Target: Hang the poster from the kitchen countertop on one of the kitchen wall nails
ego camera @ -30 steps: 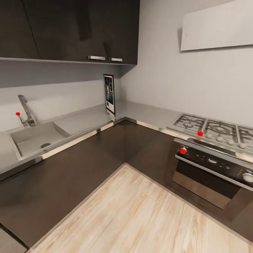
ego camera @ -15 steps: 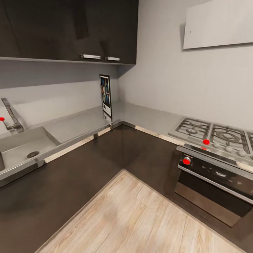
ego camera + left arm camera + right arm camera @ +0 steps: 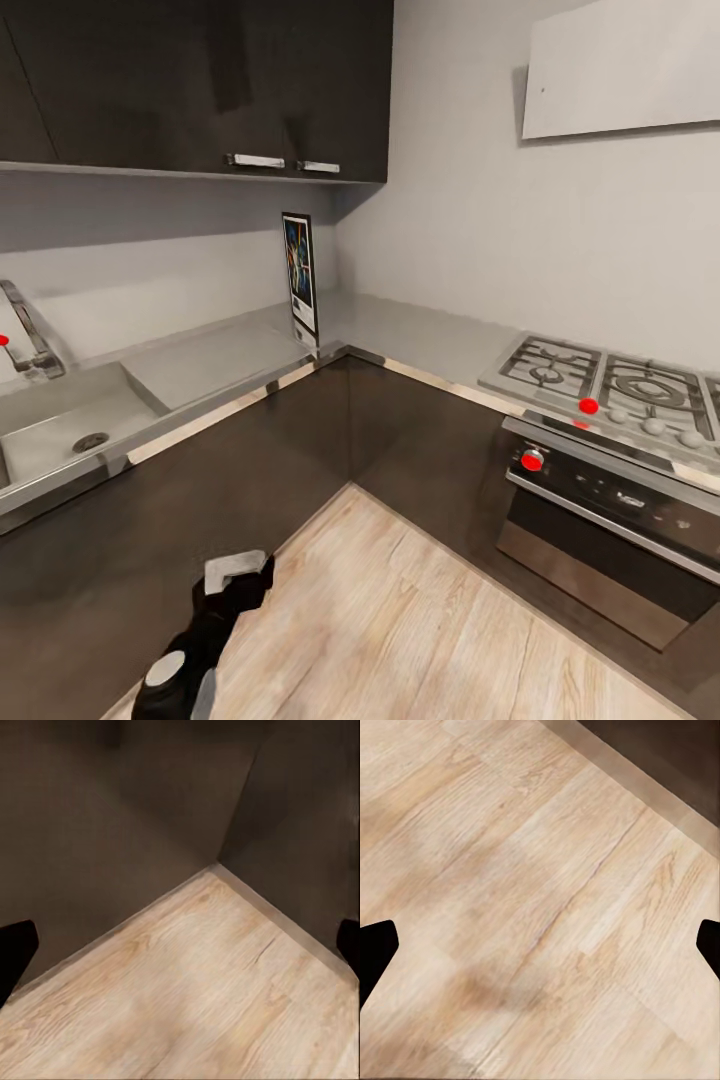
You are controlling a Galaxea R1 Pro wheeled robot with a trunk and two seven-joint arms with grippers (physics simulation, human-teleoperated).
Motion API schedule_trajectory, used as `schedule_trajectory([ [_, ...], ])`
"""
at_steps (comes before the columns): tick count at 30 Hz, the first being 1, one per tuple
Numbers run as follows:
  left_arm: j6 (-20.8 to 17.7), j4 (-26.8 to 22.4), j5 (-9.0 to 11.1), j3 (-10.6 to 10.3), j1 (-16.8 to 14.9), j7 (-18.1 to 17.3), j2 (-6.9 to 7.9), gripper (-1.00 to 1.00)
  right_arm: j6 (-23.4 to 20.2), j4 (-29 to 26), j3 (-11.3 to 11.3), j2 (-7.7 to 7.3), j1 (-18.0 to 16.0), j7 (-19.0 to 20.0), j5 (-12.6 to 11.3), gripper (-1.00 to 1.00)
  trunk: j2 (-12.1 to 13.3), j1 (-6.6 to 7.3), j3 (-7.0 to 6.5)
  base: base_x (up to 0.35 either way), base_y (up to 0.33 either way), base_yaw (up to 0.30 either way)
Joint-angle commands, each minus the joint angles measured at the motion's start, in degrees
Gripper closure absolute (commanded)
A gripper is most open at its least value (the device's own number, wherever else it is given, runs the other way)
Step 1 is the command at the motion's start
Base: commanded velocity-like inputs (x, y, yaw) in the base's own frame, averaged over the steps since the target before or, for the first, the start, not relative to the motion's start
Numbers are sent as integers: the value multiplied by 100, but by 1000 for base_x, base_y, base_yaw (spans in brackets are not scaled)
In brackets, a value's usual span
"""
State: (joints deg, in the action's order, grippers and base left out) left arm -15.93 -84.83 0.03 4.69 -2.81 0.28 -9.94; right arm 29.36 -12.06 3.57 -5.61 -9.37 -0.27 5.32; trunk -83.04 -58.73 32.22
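Your left arm point(image 3: 200, 640) low at near left, forearm angled up over wood floor point(image 3: 400, 610), toward dark cabinet fronts point(image 3: 200, 480). Your left gripper point(image 3: 180, 945): fingers spread wide, nothing between, facing floor at cabinet corner. Your right gripper point(image 3: 540, 945): fingers spread wide, empty, over bare floor. Beyond: kitchen countertop point(image 3: 230, 350), L-shaped, sink point(image 3: 60, 420) left, gas hob point(image 3: 600, 380) right. Poster point(image 3: 301, 277) upright near its inner corner, seen obliquely. Far: grey wall panel point(image 3: 620, 70), tiny dark nail point(image 3: 543, 90).

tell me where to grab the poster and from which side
Grip the poster on its free front vertical edge, upper half, coming in from the open floor side. It stands upright near the inner corner of the kitchen countertop, seen nearly edge-on, so a thin edge faces the approach and probably suits a pinch.
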Motion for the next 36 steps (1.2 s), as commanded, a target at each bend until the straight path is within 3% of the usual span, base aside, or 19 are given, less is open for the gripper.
schedule_trajectory([
  [1,-144,-80,-4,4,-204,10,-5,-100,39,4,35,-1,-4,-2,56,-100,-3,0,7,0,0,0],
  [4,-1008,-119,-10,-56,-1464,263,-5,-100,490,7,31,-14,7,0,61,-100,-3,0,7,0,0,0],
  [10,-1482,472,-4,-326,-2825,818,-5,-100,838,11,30,-23,14,1,64,-100,-3,0,7,0,0,0],
  [11,-1530,758,0,-363,-3211,936,-5,-100,877,11,30,-25,17,1,65,-100,-3,0,7,0,0,0],
  [13,-1559,1097,2,-388,-3595,1013,-5,-100,902,11,30,-26,19,1,65,-100,-3,0,7,0,0,0],
  [14,-1580,1717,4,-406,-4202,1080,-5,-100,991,11,30,-27,21,1,65,-100,-3,0,7,0,0,0],
  [15,-1572,2636,7,-417,-4994,1127,-5,-100,1266,25,30,-31,22,1,65,-100,-3,0,7,0,0,0],
  [18,-1328,3744,13,-418,-5866,1150,-5,-100,1657,52,30,-31,22,1,65,-100,-3,0,7,0,0,0],
  [22,-790,4244,182,-401,-6302,1158,-5,-100,1794,128,32,-31,23,0,60,-100,-3,0,7,0,0,0],
  [36,-4,4451,225,-319,-6389,1151,-5,-100,1796,160,39,-37,23,1,65,-100,-3,0,7,69,0,0],
])
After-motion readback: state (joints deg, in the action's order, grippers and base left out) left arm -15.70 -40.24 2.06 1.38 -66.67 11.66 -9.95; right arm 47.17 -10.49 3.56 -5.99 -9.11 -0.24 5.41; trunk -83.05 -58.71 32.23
